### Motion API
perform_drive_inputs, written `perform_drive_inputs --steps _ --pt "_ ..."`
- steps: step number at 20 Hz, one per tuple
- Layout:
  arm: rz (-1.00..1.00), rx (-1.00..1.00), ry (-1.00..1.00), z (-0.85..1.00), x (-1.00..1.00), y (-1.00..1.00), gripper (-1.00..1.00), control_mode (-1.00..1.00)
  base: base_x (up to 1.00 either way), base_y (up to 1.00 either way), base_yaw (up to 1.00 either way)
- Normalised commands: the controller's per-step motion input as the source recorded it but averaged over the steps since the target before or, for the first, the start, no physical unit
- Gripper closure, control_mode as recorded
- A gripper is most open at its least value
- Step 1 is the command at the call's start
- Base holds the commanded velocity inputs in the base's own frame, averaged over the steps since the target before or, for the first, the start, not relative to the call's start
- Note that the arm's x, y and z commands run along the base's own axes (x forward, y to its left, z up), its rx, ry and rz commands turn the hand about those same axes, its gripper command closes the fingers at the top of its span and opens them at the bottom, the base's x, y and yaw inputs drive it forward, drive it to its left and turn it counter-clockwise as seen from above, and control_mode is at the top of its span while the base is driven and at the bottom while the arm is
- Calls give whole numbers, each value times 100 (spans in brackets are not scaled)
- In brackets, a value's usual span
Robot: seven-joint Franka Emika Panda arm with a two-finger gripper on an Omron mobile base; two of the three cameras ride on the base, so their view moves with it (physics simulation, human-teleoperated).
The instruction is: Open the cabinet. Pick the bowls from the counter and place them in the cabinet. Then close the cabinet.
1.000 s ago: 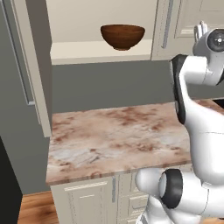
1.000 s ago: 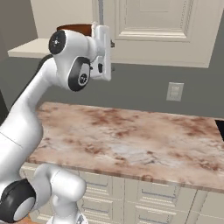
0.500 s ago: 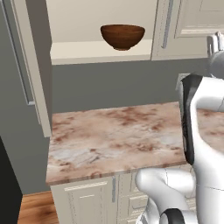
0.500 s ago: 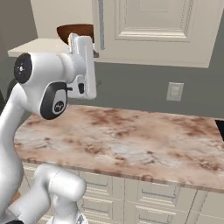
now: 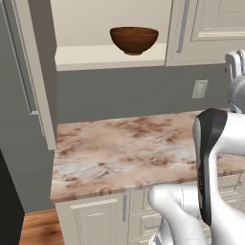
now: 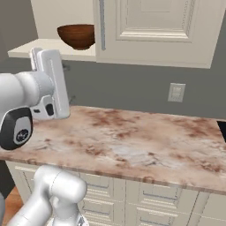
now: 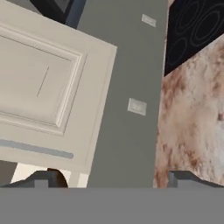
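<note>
A glossy reddish-brown bowl (image 5: 134, 39) (image 6: 76, 35) stands upright on the beige shelf of the cabinet (image 5: 110, 55). The cabinet's left door (image 5: 32, 72) hangs wide open, and its right door (image 6: 150, 26) is shut, with a grey bar handle (image 6: 102, 24). My gripper (image 7: 111, 180) is open with nothing between its fingertips (image 7: 43, 179). It is rolled sideways toward the shut door (image 7: 43, 83) and the wall. The hand (image 6: 49, 81) hovers over the left part of the marbled counter (image 6: 132, 141), below the shelf and apart from the bowl.
A wall outlet (image 6: 176, 92) (image 7: 137, 106) sits on the grey backsplash under the shut door. A black cooktop (image 7: 197, 30) borders the counter's right end. Cream base cupboards with drawers (image 6: 145, 203) run below the counter. A black unit (image 5: 19, 95) stands at the left.
The arm has swung down and away from the cabinet shelf, and the hand now sits lower, over the counter. The brown bowl stays on the shelf. The jaws remain wide.
</note>
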Motion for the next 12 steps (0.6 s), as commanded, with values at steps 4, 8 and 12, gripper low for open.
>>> perform_drive_inputs --steps 4,8,12 --pt "5 0 0 0 -69 61 -100 -100 0 0 0" --pt "3 0 0 0 -54 60 -100 -100 0 0 0" --pt "1 0 0 0 -39 59 -100 -100 0 0 0"
